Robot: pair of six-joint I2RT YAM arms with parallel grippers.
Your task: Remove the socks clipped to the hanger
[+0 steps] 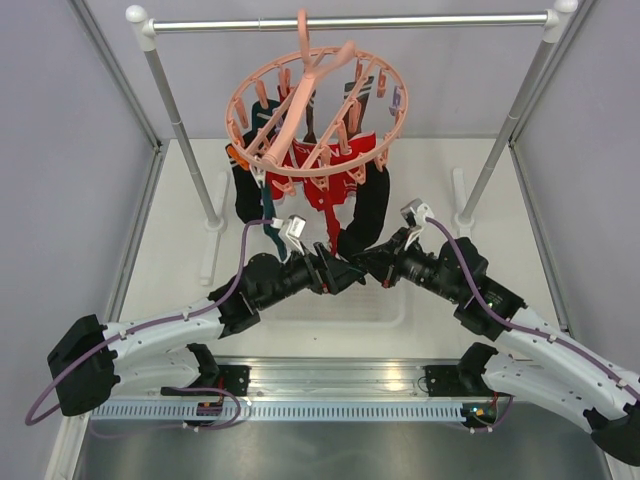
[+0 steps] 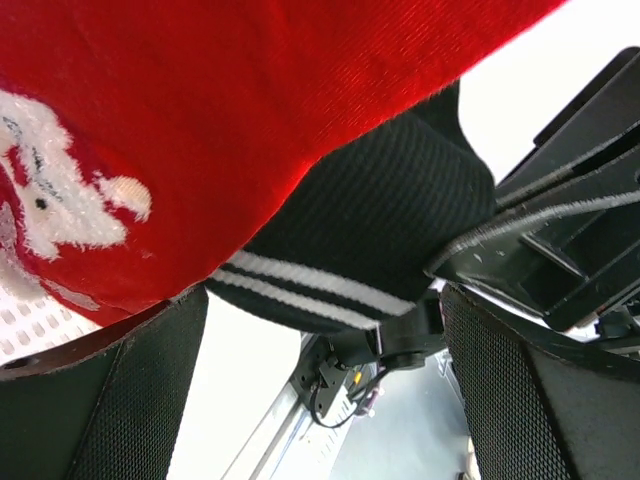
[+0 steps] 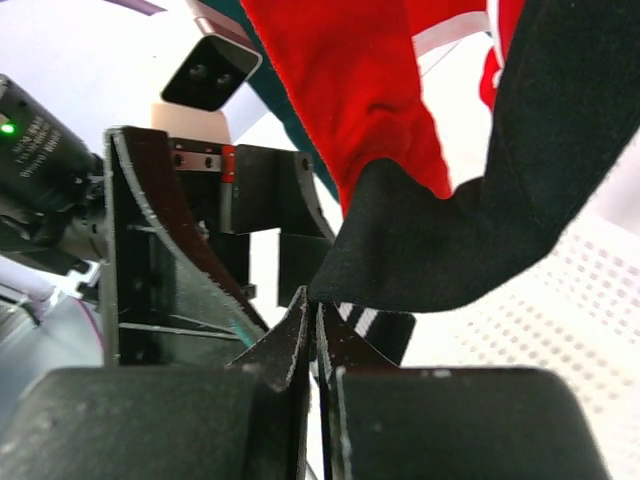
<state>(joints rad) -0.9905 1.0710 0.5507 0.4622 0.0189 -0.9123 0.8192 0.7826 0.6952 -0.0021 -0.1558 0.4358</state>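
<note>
Hanging down from the hanger [image 1: 315, 110], the black striped sock [image 2: 380, 230] dangled just above the left claw [image 2: 320, 390], whose jaws were spread wide. The right claw [image 3: 310, 320], nearer, sat pressed together at the sock's lower end. Whether it had fabric, I couldn't tell.

White table [image 1: 170, 275], grey rail stand [image 1: 180, 140] footed near the far edge, left and right, white perforated tray [image 1: 340, 308] by the near edge's middle.
</note>
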